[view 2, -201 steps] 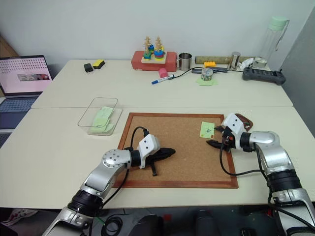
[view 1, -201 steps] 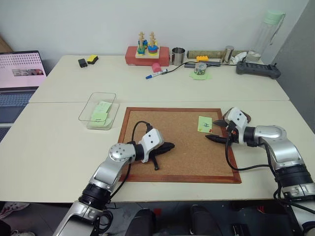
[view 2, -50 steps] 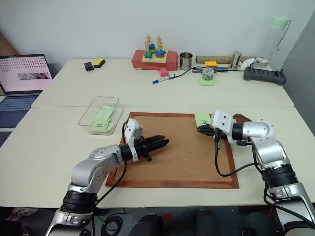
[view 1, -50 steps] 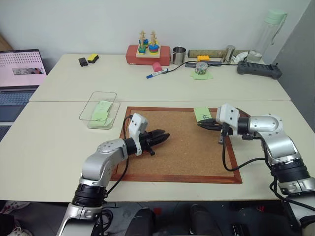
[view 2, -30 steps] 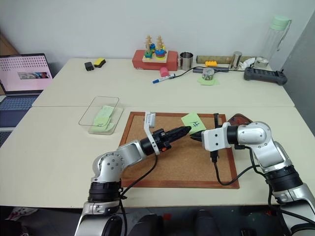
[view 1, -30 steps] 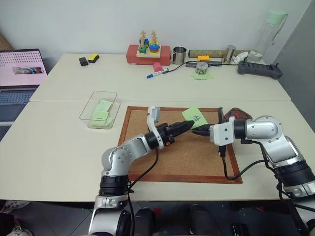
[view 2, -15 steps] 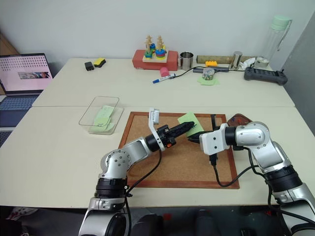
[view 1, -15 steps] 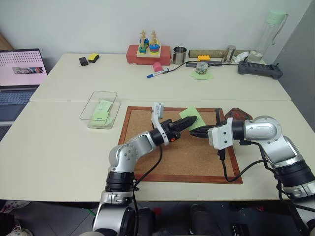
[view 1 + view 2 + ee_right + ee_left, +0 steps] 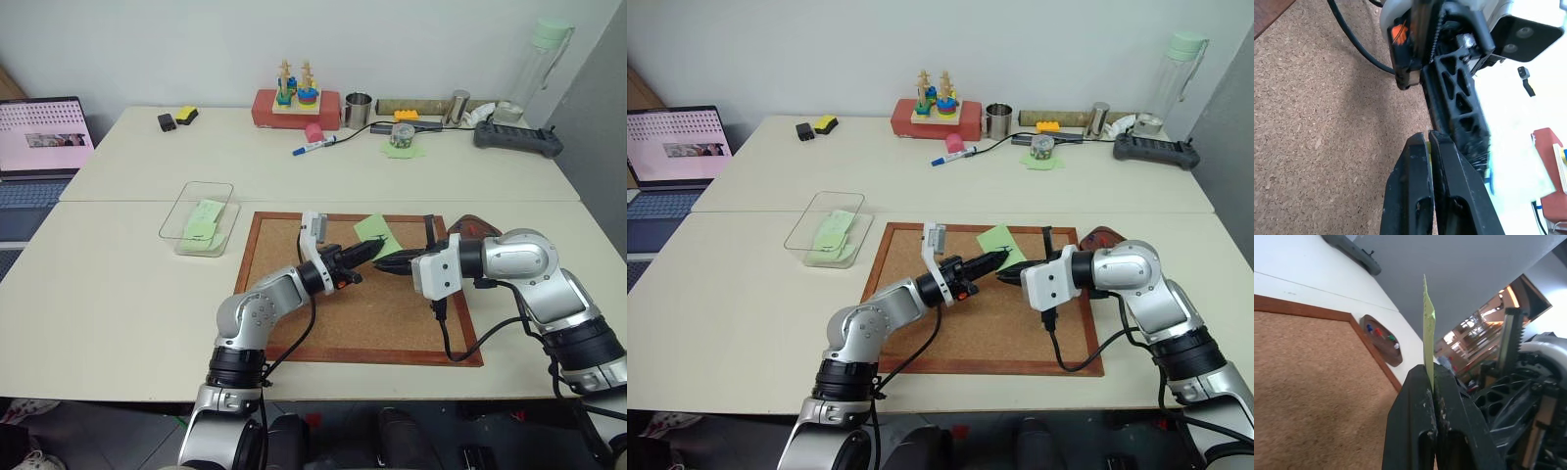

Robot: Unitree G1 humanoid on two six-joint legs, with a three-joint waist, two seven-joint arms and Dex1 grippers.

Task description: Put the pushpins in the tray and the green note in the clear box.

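Hands meet above the cork board (image 9: 294, 333): left hand (image 9: 377, 248) and right hand (image 9: 384, 264) both clamp the green note (image 9: 375, 233), lifted clear.

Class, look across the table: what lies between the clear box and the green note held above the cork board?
In the left eye view, between the clear box and the green note lie bare tabletop, the cork board frame and the left pincer.
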